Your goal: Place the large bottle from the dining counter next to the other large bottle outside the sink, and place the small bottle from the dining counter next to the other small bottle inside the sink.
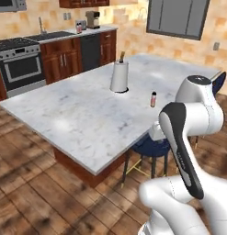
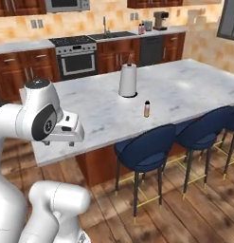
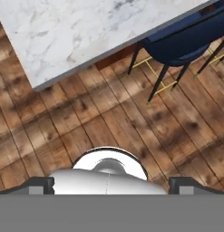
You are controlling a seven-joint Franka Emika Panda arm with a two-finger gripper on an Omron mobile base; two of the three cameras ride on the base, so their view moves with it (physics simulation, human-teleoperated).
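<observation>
Nothing moved yet — small bottle (image 1: 153, 99) stands at four o'clock of the paper towel roll (image 1: 119, 76) on the counter (image 1: 78, 119); tool (image 3: 109, 185) apart, empty.

A paper towel roll (image 1: 119, 76) stands on the marble counter (image 1: 78, 114), blue stools (image 2: 149, 152) alongside.

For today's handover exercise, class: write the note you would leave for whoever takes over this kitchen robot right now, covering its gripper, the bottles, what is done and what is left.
Gripper: open, holding nothing, aimed down at the wood floor beside the dining counter.
Large bottle: upright on the dining counter, untouched.
Small bottle: upright on the same counter, nearer the blue stools, apart from the large one.
Sink: on the far wall counter; a bottle stands outside it. Inside cannot be seen from here.
Done: nothing yet.
Left: carry the large bottle beside its match outside the sink, then the small one into the sink.
</observation>
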